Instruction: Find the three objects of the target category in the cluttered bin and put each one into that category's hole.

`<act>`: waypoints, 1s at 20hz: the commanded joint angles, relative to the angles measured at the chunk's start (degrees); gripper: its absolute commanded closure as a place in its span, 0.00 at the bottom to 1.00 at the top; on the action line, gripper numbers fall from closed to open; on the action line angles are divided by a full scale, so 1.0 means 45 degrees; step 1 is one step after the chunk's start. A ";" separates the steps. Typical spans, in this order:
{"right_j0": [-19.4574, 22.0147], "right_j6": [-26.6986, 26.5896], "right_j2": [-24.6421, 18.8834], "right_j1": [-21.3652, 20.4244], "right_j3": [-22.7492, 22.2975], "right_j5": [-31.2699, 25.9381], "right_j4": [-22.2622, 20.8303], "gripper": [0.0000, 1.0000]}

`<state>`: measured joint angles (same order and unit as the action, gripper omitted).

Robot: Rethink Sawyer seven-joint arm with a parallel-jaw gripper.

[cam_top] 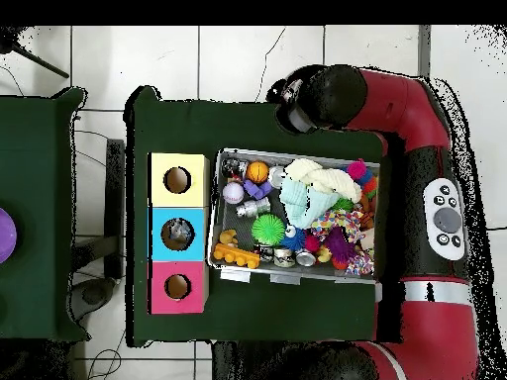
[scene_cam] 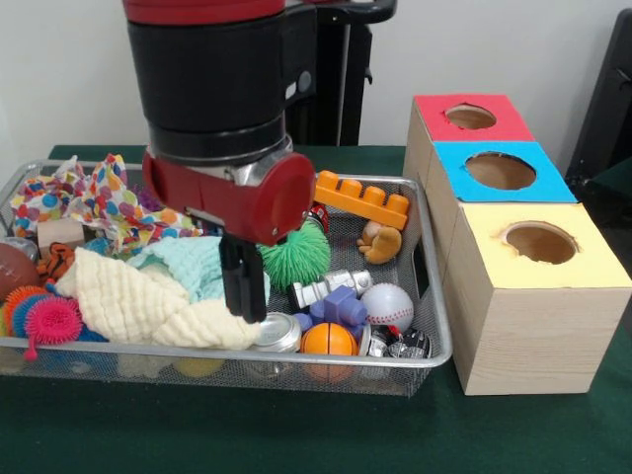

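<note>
My gripper [scene_cam: 242, 308] hangs well above the height of the wire bin [scene_cam: 434, 326], its dark tip lined up in the front view with the right edge of a cream cloth [scene_cam: 138, 306]. A green spiky ball [scene_cam: 296, 259] sits just right of and behind it. Near the front lie a small orange basketball [scene_cam: 328, 339], a baseball [scene_cam: 388, 306], a purple block [scene_cam: 339, 304] and a metal tin [scene_cam: 276, 334]. An orange toy brick [scene_cam: 363, 199] and a brown bear figure [scene_cam: 380, 242] rest at the back right. In the overhead view the arm's wrist [cam_top: 322, 97] hides the gripper; the green spiky ball [cam_top: 266, 229] shows mid-bin.
Three wooden boxes stand right of the bin, with a hole in a red top [scene_cam: 470, 117], a blue top [scene_cam: 501, 170] and a yellow top [scene_cam: 540, 242]. A dotted cloth [scene_cam: 94, 202], spiky pink balls [scene_cam: 49, 321] and a football [scene_cam: 12, 269] fill the bin's left.
</note>
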<state>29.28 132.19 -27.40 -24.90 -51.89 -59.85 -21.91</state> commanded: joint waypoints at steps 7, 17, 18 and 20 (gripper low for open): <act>0.0303 -0.6578 -0.0808 0.1622 0.1989 -0.1213 -0.0970 1.00; 0.0377 -0.5611 0.0211 0.0113 -0.0511 -0.0612 -0.0147 1.00; 0.0367 -0.5406 0.0293 -0.0158 -0.0851 -0.0591 -0.0075 1.00; 0.0333 -0.5007 0.0440 -0.0690 -0.1426 -0.0751 0.0074 1.00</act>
<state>29.94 118.65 -26.95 -21.52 -47.11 -59.85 -22.28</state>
